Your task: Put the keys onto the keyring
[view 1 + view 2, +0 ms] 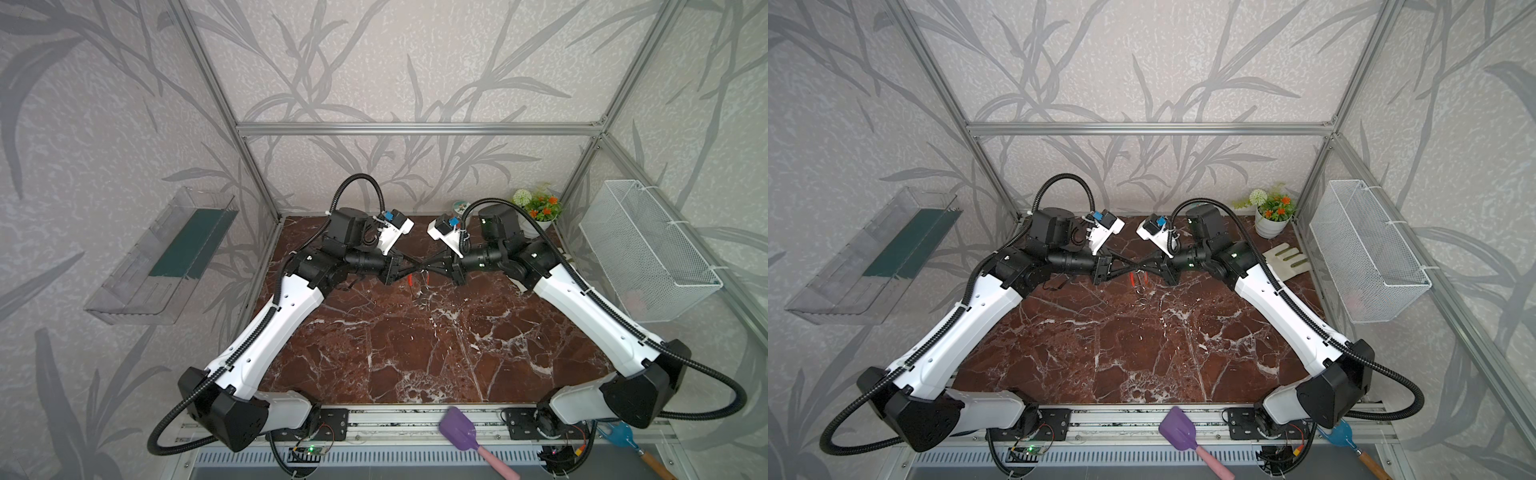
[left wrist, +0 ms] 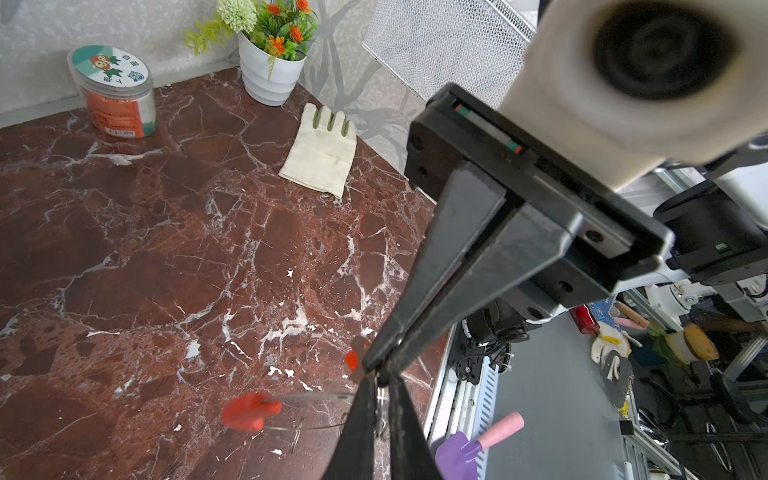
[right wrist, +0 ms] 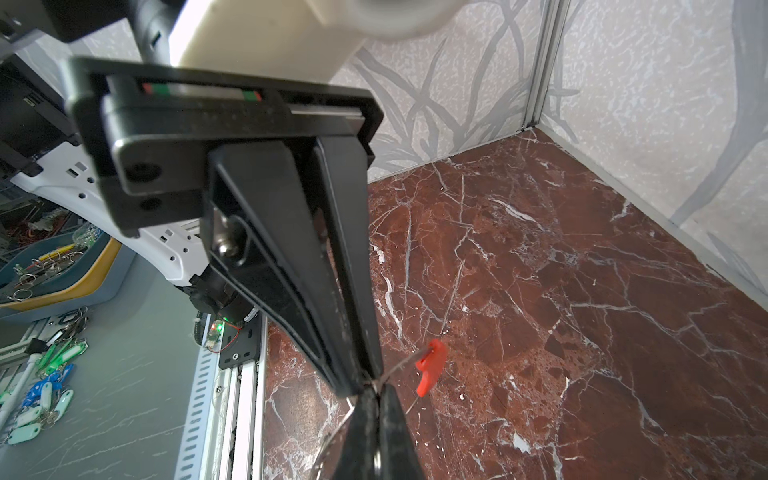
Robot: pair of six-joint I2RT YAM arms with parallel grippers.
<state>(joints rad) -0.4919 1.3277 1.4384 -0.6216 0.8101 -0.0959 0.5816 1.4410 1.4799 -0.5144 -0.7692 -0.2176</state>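
Above the middle of the marble table my left gripper and right gripper meet tip to tip, fingers crossing. Both are shut. The keyring is a thin silvery hoop whose red section stands off to one side; its band runs into the pinch of my left gripper. In the right wrist view the same red section and band lead into my right gripper. A small red-orange piece, the keys, hangs beside the right fingertips, partly hidden. Small metal rings dangle below.
At the back right stand a labelled jar and a flower pot, with a pale glove lying nearby. A white wire basket hangs on the right wall, a clear shelf on the left. A purple spatula lies on the front rail.
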